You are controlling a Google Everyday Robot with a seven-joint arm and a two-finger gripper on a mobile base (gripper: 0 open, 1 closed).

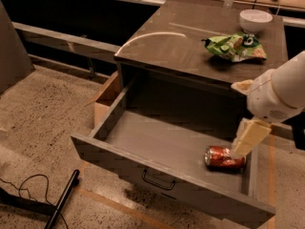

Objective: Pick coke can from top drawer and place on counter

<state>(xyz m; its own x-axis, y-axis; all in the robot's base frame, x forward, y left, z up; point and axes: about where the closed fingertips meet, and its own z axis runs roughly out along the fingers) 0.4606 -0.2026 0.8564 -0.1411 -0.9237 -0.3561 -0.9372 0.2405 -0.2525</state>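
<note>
In the camera view, the cream-coloured, blocky gripper (241, 149) hangs from the robot's rounded white arm (281, 93) at the right edge and points down into the right end of the wide, shallow grey-brown top drawer (157, 141), which stands pulled fully open. Its tip is still above the small red-orange aluminium coke can (221, 157). The gripper is open and does not have hold of the can.

The can lies on its side on the drawer floor, just below and left of the gripper tip. One silver end faces left, pale lettering runs along its glossy side, and it sits near the drawer's right wall. The small dark metal handle (158, 181) on the front panel is further down to the left.

Above the gripper stretches the flat, glossy grey-brown counter (176, 49). On it, up from the gripper, rest a crumpled green snack bag (234, 47) and, beyond that, a white bowl (255, 20).
</note>
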